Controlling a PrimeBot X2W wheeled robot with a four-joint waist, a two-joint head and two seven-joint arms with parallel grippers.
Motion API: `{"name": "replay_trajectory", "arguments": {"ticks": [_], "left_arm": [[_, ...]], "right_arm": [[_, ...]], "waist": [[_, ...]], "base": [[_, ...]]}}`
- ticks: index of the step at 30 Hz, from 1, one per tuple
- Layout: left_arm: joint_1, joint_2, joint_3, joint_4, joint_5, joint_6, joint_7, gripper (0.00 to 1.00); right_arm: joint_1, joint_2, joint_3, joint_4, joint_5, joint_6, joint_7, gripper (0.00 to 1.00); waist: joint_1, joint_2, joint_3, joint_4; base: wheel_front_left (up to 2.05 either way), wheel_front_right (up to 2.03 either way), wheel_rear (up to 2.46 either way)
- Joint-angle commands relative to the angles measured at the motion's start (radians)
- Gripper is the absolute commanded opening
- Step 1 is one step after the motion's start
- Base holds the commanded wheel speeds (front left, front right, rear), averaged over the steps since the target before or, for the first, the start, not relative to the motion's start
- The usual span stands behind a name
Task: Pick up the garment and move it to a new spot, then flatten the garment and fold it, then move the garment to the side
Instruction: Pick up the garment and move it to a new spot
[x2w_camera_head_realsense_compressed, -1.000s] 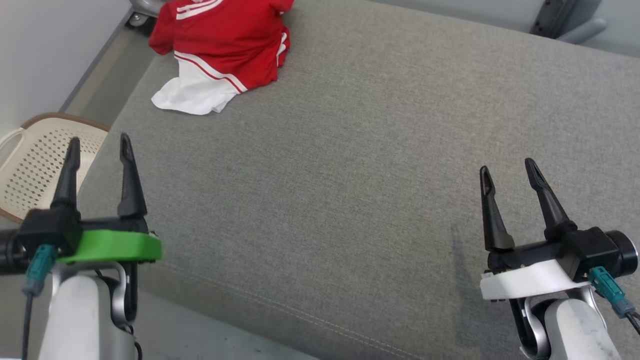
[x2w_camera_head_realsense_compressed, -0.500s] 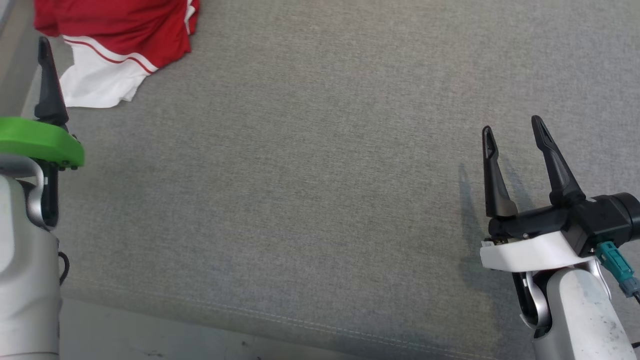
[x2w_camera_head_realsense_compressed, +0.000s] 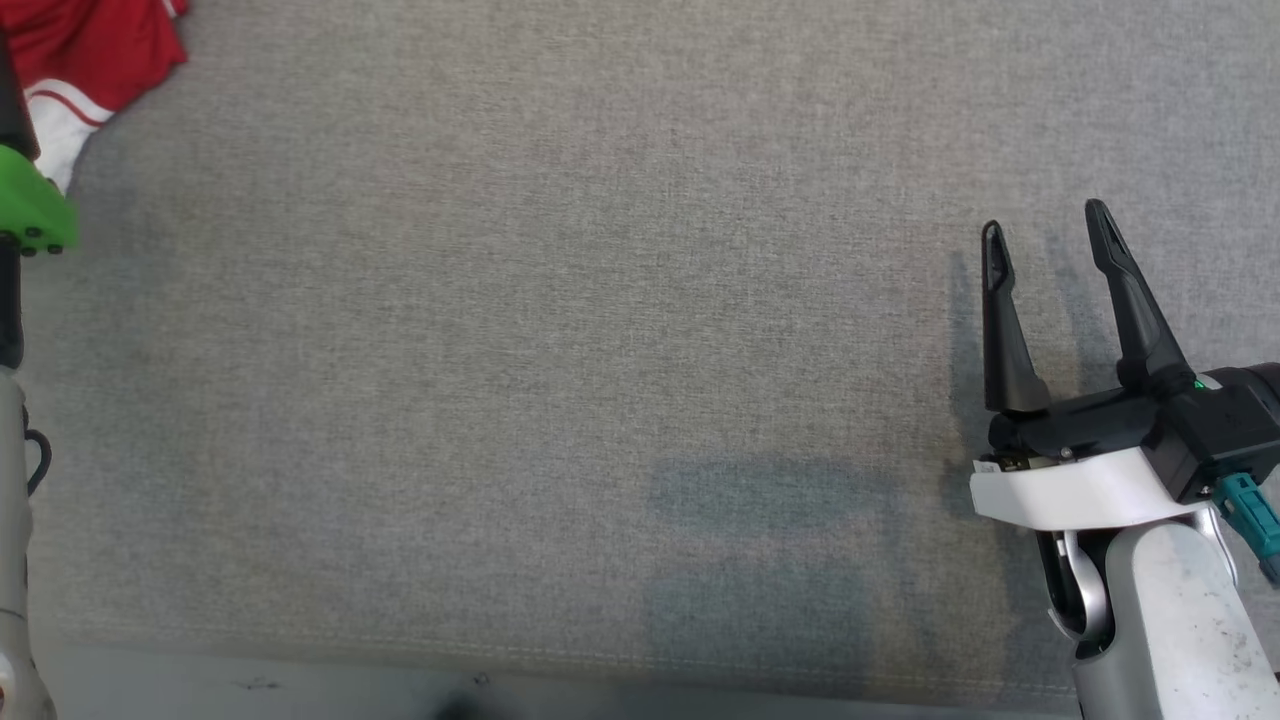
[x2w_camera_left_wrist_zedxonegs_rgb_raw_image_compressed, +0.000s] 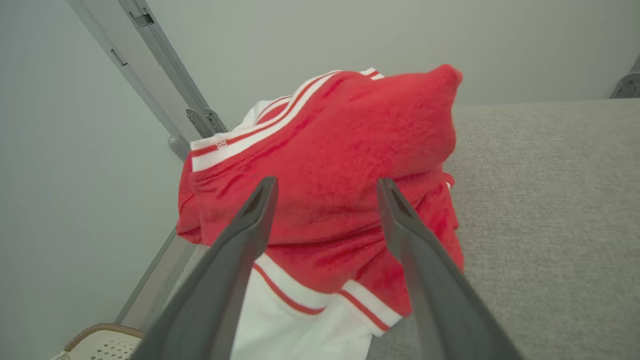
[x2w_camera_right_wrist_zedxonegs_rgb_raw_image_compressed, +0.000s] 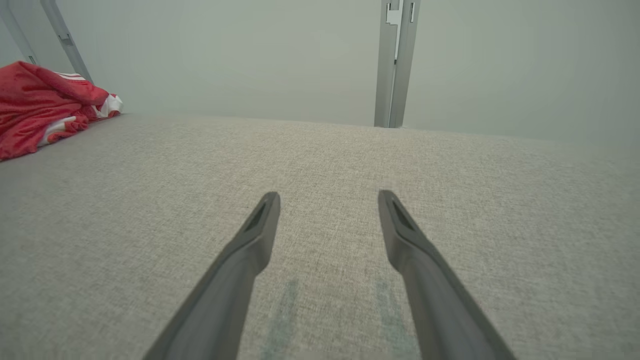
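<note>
A broad slab of grey woven upholstery (x2w_camera_head_realsense_compressed: 600, 350) runs across the head view, its weave fine and heathered, with a straight stitched seam (x2w_camera_head_realsense_compressed: 600, 648) along the lower edge of the frame. In the right wrist view it meets a plain pale wall (x2w_camera_right_wrist_zedxonegs_rgb_raw_image_compressed: 250, 50), which a slim grey metal upright (x2w_camera_right_wrist_zedxonegs_rgb_raw_image_compressed: 395, 65) crosses at the top centre. The garment (x2w_camera_left_wrist_zedxonegs_rgb_raw_image_compressed: 330, 165) is a crumpled heap of red knit with narrow white stripes and a smooth white panel below. It sits in the middle of the left wrist view, peeks in at the upper left corner of the head view, and lies at the upper left edge of the right wrist view, on the upholstery close to the wall. The left gripper (x2w_camera_left_wrist_zedxonegs_rgb_raw_image_compressed: 326, 184) points at the heap with its two tapered dark fingers spread wide. The red cloth shows between and beyond them, and contact cannot be judged. Its glossy green collar (x2w_camera_head_realsense_compressed: 30, 210) shows at the left edge of the head view. A cream perforated basket (x2w_camera_left_wrist_zedxonegs_rgb_raw_image_compressed: 100, 345) with a brown rim curves into the lower left corner of the left wrist view. The right gripper (x2w_camera_head_realsense_compressed: 1045, 220) stands at the lower right of the head view above a white moulded collar (x2w_camera_head_realsense_compressed: 1080, 495), fingers parted and empty over bare fabric, well apart from the garment.
</note>
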Motion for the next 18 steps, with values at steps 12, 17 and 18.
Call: {"name": "replay_trajectory", "arguments": {"ticks": [12, 17, 18], "left_arm": [[-0.124, 0.054, -0.080, 0.092, 0.020, 0.050, -0.044, 1.00], [-0.158, 0.049, -0.082, 0.139, 0.007, 0.046, -0.049, 0.14], [-0.162, 0.047, -0.079, 0.144, 0.003, 0.045, -0.052, 0.00]], "right_arm": [[-0.022, -0.003, 0.004, -0.013, -0.009, 0.000, -0.003, 1.00], [-0.028, -0.003, -0.001, -0.014, -0.006, 0.000, -0.003, 1.00], [-0.028, -0.003, -0.004, -0.014, -0.005, 0.000, -0.003, 1.00]], "waist": [[-0.0001, 0.0000, 0.074, -0.051], [-0.0001, 0.0000, 0.079, -0.056], [-0.0001, 0.0000, 0.079, -0.056]], "base": [[0.00, 0.00, 0.00], [0.00, 0.00, 0.00], [0.00, 0.00, 0.00]]}}
